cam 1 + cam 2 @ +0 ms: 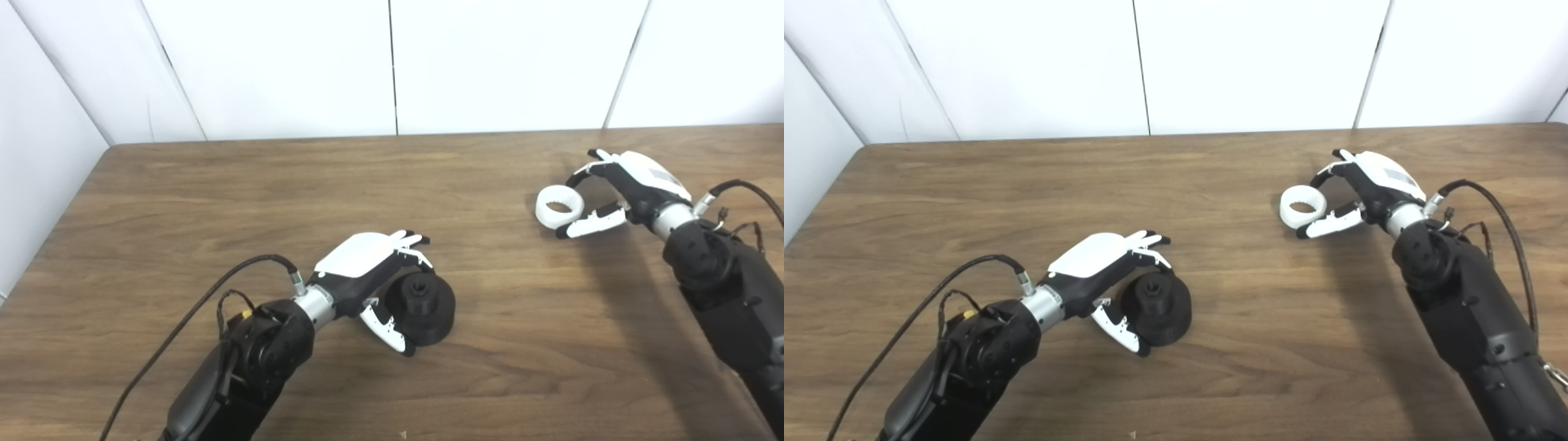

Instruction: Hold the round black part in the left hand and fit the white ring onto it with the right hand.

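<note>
The round black part (425, 306) rests on the wooden table (306, 184), near the front centre. My left hand (373, 269) cups it from the left, with the fingers (410, 240) stretched over its far side and the thumb (392, 331) against its near side; the hand is partly closed. The white ring (559, 207), toothed inside, lies flat on the table at the right. My right hand (618, 190) reaches it from the right. Its curled fingers (582, 171) sit by the ring's far edge and its thumb (591, 223) by the near edge, not closed on it.
White wall panels (392, 61) stand behind the table's far edge. A black cable (202, 300) loops off the left wrist and another cable (750, 190) off the right wrist. Bare wood (490, 257) separates the two hands.
</note>
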Robot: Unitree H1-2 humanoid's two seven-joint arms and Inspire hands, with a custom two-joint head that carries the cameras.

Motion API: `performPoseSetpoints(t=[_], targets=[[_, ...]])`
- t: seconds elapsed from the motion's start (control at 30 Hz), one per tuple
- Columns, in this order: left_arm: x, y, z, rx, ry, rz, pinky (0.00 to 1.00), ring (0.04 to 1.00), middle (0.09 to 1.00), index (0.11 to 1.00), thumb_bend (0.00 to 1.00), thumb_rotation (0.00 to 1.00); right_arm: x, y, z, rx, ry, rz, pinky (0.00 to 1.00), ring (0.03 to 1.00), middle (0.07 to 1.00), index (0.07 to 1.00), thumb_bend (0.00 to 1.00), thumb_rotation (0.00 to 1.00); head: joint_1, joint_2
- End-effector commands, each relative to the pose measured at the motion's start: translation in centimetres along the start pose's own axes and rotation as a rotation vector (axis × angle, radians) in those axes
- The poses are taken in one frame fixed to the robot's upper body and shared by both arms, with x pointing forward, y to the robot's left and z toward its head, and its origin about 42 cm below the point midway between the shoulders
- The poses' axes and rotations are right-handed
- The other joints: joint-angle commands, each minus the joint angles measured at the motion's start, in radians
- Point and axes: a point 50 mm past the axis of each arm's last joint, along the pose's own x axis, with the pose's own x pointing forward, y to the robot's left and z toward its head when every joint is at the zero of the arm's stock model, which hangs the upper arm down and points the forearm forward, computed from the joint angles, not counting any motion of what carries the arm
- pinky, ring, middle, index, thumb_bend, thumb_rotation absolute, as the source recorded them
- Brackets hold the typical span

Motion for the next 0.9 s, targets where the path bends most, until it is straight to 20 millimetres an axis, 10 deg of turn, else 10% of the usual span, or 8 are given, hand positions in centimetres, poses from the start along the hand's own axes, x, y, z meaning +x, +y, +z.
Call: performPoseSetpoints(t=[0.0,0.87], targets=[[0.39,0.1,-0.26,0.031,0.018,0.009,0.93,1.0,0.969,0.67,0.93,0.13,0.95,-3.06,1.59,-0.011,-0.074,-0.096,1.0,1.0,0.972,0.707,0.95,0.36,0.001,0.0],[0.19,-0.06,0.17,0.03,0.019,0.017,0.94,1.0,0.97,0.671,0.93,0.14,1.76,-2.7,1.59,-0.004,-0.074,-0.093,1.0,1.0,0.941,0.685,0.89,0.32,0.006,0.017]])
